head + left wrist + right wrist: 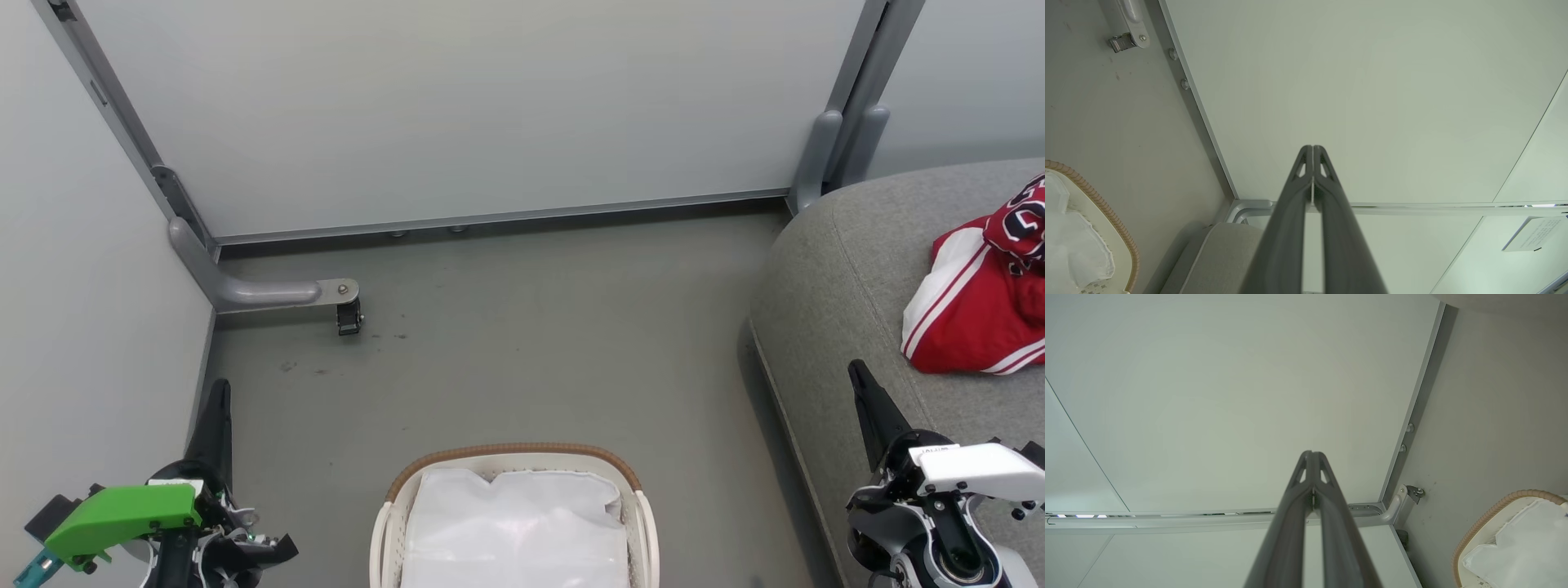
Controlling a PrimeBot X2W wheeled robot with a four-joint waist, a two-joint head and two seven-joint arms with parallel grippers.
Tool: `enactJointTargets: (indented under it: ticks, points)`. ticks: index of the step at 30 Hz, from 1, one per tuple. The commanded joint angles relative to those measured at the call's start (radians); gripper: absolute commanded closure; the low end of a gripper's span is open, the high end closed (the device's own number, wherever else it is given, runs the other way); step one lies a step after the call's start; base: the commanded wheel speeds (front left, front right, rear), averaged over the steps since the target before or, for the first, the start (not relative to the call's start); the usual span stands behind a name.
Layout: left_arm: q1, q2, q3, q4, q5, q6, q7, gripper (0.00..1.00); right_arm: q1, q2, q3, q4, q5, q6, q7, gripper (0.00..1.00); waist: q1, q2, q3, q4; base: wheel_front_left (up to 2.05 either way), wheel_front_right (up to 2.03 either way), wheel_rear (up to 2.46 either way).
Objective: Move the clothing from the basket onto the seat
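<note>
The red clothing [984, 302], with white stripes and black-and-white numerals, lies bunched on the grey seat [841, 269] at the right edge of the head view. The white basket [390, 523] with a brown woven rim stands on the floor at bottom centre, holding just a white liner sheet [514, 523]. My left gripper [219, 392] is shut and empty at lower left, left of the basket. My right gripper [857, 371] is shut and empty at lower right, over the seat's front edge, below the clothing. Each wrist view shows its fingers pressed together: left gripper [1312, 148], right gripper [1311, 453].
Pale partition panels close off the back and left. A grey panel foot with a small caster [349, 317] juts onto the floor at back left. Another panel post [824, 159] stands by the seat's back corner. Grey floor [531, 343] lies open between basket, panels and seat.
</note>
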Motion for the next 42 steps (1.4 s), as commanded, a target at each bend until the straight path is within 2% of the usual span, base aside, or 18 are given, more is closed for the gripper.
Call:
enactJointTargets:
  ticks: [1, 42]
  points:
    - [-0.011, 0.006, 0.002, -0.001, -0.004, 0.001, 0.004, 1.00, 0.011, -0.006, -0.002, -0.003, 0.003, 0.000, 0.001, 1.00, 0.0000, 0.0000, 0.000, 0.000, 0.00, 0.00, 0.00]
    - [-0.011, 0.006, 0.001, -0.001, -0.005, 0.001, 0.003, 1.00, 0.011, -0.006, -0.002, -0.003, 0.004, 0.000, 0.001, 1.00, 0.0000, 0.0000, 0.000, 0.000, 0.00, 0.00, 0.00]
